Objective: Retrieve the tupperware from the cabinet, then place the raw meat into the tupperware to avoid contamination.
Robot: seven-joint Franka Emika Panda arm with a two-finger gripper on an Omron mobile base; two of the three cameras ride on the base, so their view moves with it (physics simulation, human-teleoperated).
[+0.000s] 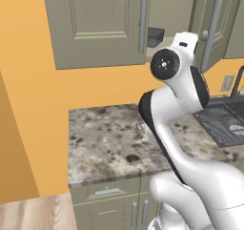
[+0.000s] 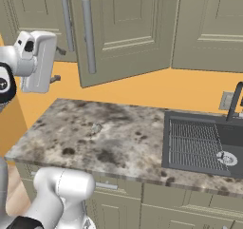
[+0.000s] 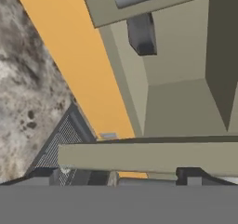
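Tupperware (image 3: 142, 33) sits on cabinet (image 3: 181, 102) shelf, right door open; fingers (image 3: 116, 175) spread wide, nothing held, well short of it, w/ tub off to the left.

Speckled stone worktop (image 1: 105, 143) and the cabinet shelf (image 3: 181, 104)

The worktop is running along the orange wall, carrying a small pale object (image 2: 96, 127) near its middle, too small to identify, and a dark sink (image 2: 201, 145) is sitting sunk into its right end. Inside the open cabinet (image 1: 100, 24), the dark tupperware (image 1: 155, 36) is resting on the shelf, close behind the left door.
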